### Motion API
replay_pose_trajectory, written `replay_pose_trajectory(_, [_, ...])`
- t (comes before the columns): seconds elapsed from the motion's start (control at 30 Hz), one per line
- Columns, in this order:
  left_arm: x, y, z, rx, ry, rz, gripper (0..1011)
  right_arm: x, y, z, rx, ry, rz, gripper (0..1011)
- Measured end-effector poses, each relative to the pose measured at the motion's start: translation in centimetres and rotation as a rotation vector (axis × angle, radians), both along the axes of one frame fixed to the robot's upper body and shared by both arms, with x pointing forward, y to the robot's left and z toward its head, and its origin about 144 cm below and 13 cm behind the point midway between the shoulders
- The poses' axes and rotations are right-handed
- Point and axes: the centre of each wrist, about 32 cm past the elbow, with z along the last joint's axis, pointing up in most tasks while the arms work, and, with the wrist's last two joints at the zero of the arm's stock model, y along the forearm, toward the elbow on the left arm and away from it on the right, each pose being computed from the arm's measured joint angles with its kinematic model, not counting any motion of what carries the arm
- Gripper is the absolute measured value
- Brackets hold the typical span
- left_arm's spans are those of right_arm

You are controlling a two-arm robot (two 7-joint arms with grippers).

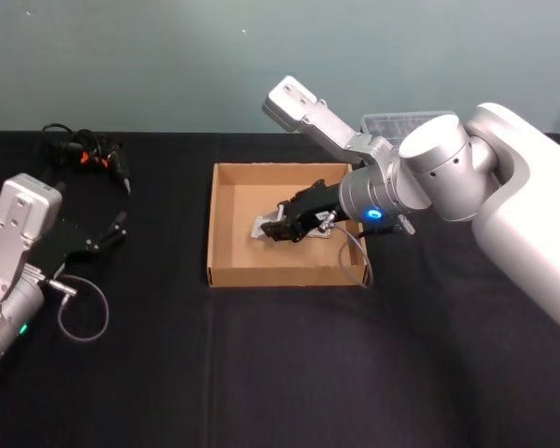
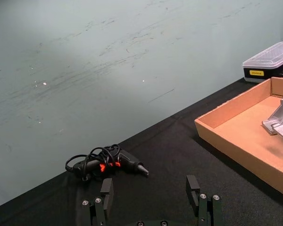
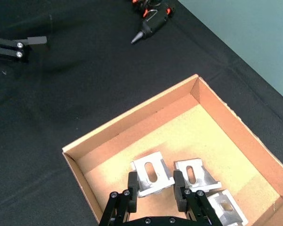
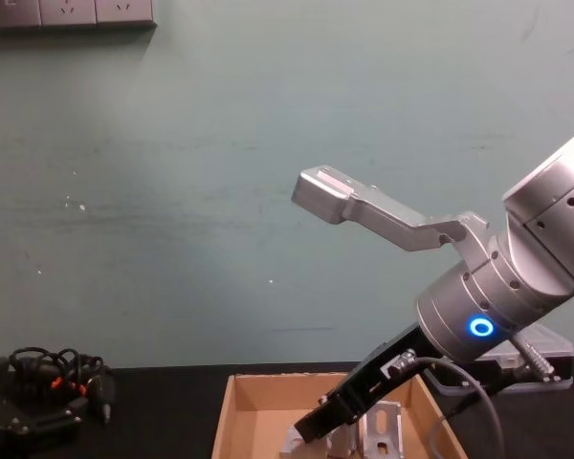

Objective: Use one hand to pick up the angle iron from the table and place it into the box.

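The box point(image 1: 226, 224) sits near the middle of the table point(image 1: 261, 373), with two angle irons point(image 3: 152, 172) lying side by side inside it. The right gripper point(image 3: 155, 187) reaches into the box and holds a third between its fingers. A glue gun point(image 1: 98, 159) lies behind and to the left; the left gripper point(image 1: 107, 233) rests left of the box. A plastic case point(image 2: 269, 61) stands behind the box.
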Motion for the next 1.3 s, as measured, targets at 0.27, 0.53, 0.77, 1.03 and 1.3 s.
replay_pose_trajectory(0.27, [0.0, 0.0, 0.0, 0.0, 0.0, 0.0, 1012, 0.11, -0.11, -0.3, -0.003, 0.006, -0.006, 451])
replay_pose_trajectory(0.53, [0.0, 0.0, 0.0, 0.0, 0.0, 0.0, 1011, 0.07, -0.1, -0.24, -0.001, 0.004, -0.003, 458])
replay_pose_trajectory(0.77, [0.0, 0.0, 0.0, 0.0, 0.0, 0.0, 1011, 0.05, -0.09, -0.23, -0.001, 0.004, -0.002, 635])
replay_pose_trajectory(1.03, [0.0, 0.0, 0.0, 0.0, 0.0, 0.0, 1011, 0.04, -0.09, -0.23, -0.001, 0.004, -0.001, 878])
replay_pose_trajectory(1.3, [0.0, 0.0, 0.0, 0.0, 0.0, 0.0, 1011, 0.03, -0.09, -0.21, 0.0, 0.004, -0.001, 1000])
